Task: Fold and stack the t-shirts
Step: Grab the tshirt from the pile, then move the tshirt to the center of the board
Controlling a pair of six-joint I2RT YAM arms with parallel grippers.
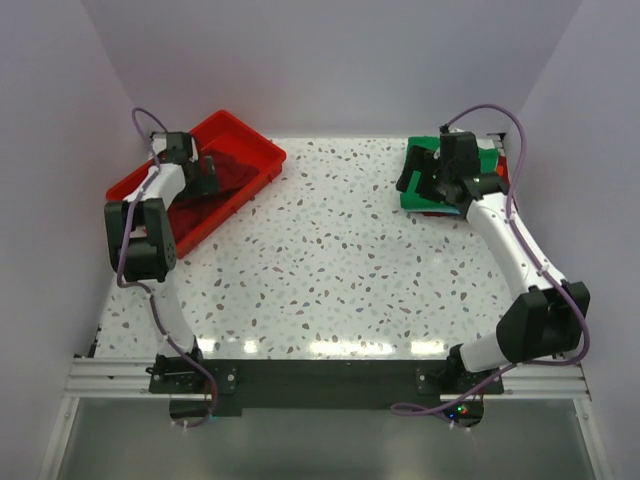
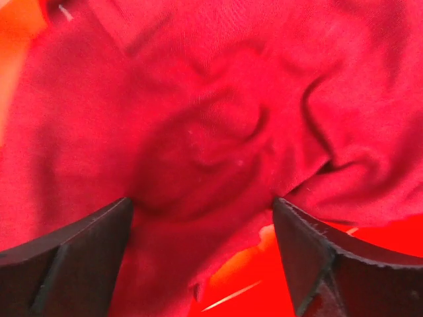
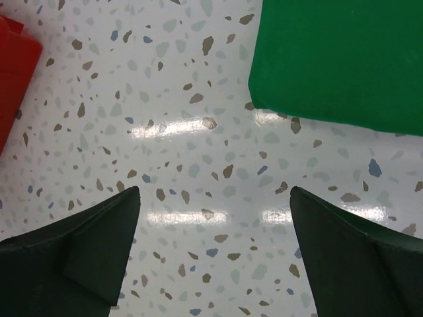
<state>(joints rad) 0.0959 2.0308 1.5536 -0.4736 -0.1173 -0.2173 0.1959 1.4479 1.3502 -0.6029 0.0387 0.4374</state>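
Note:
A dark red t-shirt [image 1: 238,172] lies crumpled in the red plastic tray [image 1: 258,146] at the back left. My left gripper [image 1: 205,172] hangs low over it, open. In the left wrist view the wrinkled maroon cloth [image 2: 211,119] fills the space between the wide-set fingers of the left gripper [image 2: 202,201], with the tray's floor [image 2: 264,290] showing below. At the back right lies a folded bright green t-shirt [image 1: 418,158]. My right gripper [image 1: 432,182] hovers over its near-left part, open and empty. Its wrist view shows the right gripper [image 3: 215,190] over bare table beside the green t-shirt's corner [image 3: 337,59].
A thin red cloth edge [image 1: 438,212] peeks out under the green t-shirt. The speckled white table [image 1: 340,260] lies between the two arms. White walls close in the back and both sides. The tray's corner [image 3: 13,72] shows at the left of the right wrist view.

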